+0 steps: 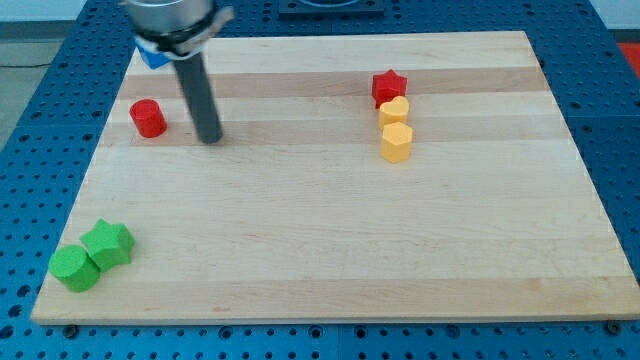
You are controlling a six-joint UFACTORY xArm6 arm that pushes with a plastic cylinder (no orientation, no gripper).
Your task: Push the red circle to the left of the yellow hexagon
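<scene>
The red circle (149,118) stands on the wooden board (330,230) near the view's upper left. The yellow hexagon (397,142) stands right of centre, the lowest of a column of three. My tip (210,140) rests on the board just right of the red circle, a small gap apart, and far left of the yellow hexagon. The dark rod rises from the tip toward the view's top.
A yellow heart-like block (394,110) sits directly above the yellow hexagon, with a red star (389,86) above that. A blue block (153,57) is partly hidden behind the arm at the top left. A green circle (74,268) and a green star (109,244) sit at the bottom left.
</scene>
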